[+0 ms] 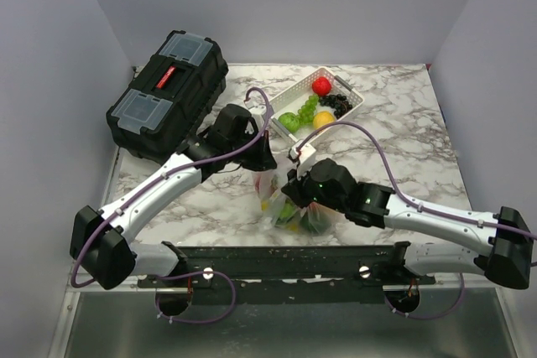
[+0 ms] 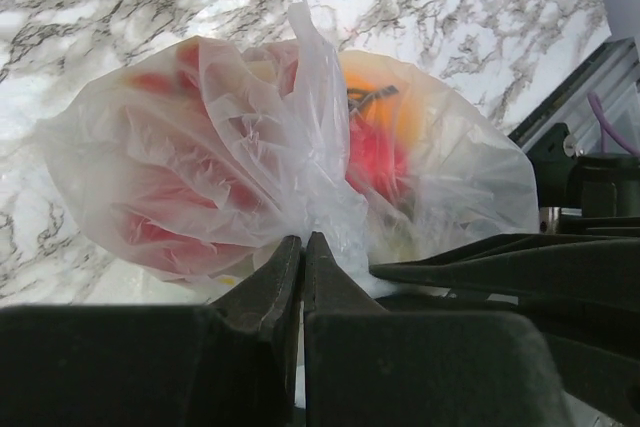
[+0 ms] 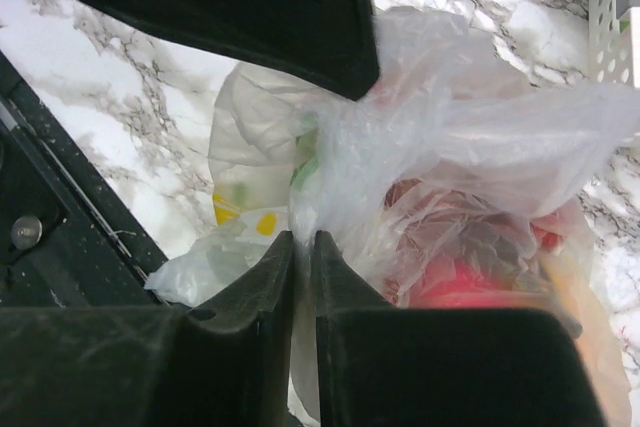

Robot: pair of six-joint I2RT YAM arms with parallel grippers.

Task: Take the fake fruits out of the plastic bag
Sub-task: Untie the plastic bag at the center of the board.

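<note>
The clear plastic bag (image 1: 289, 207) sits near the table's front middle, bulging with fake fruits: red and orange pieces (image 2: 375, 142) show through it in the left wrist view, and red, yellow and green ones (image 3: 470, 282) in the right wrist view. My left gripper (image 1: 265, 161) is shut on a gathered fold of the bag (image 2: 320, 217) at its far side. My right gripper (image 1: 294, 190) is shut on another fold of the bag (image 3: 330, 197) at its near right side. Both hold the bag between them.
A white slotted basket (image 1: 348, 105) at the back centre holds a red fruit (image 1: 321, 85), green pieces (image 1: 298, 115), dark grapes (image 1: 337, 103) and a yellow-orange fruit (image 1: 323, 119). A black toolbox (image 1: 168, 94) stands at the back left. The table's dark front rail (image 1: 294, 259) runs below the bag.
</note>
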